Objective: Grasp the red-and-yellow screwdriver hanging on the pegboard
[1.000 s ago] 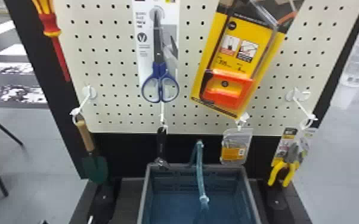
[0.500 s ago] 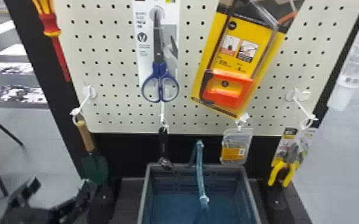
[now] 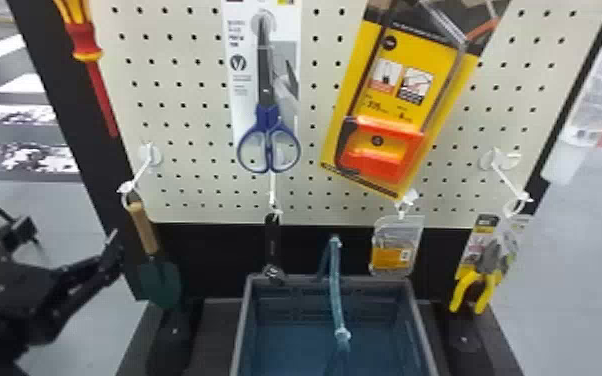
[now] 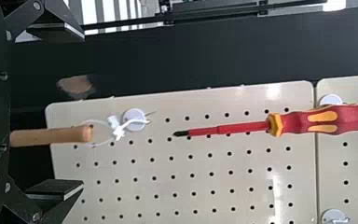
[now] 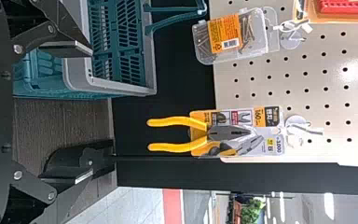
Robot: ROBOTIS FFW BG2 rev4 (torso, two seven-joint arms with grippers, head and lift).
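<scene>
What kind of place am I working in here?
Probably a shop or a mock-up of one's hardware display: packaged scissors and carded pliers hang from hooks on a pegboard, with a shopping basket below.

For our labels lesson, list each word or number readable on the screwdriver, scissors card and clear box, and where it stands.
Screwdriver: no print seen.
Scissors card: lines of print, too blurred to read.
Clear box: print on its orange label, too small to read.

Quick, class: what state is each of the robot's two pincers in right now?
Left pincer: open, holding nothing.
Right pincer: open, holding nothing.
</scene>
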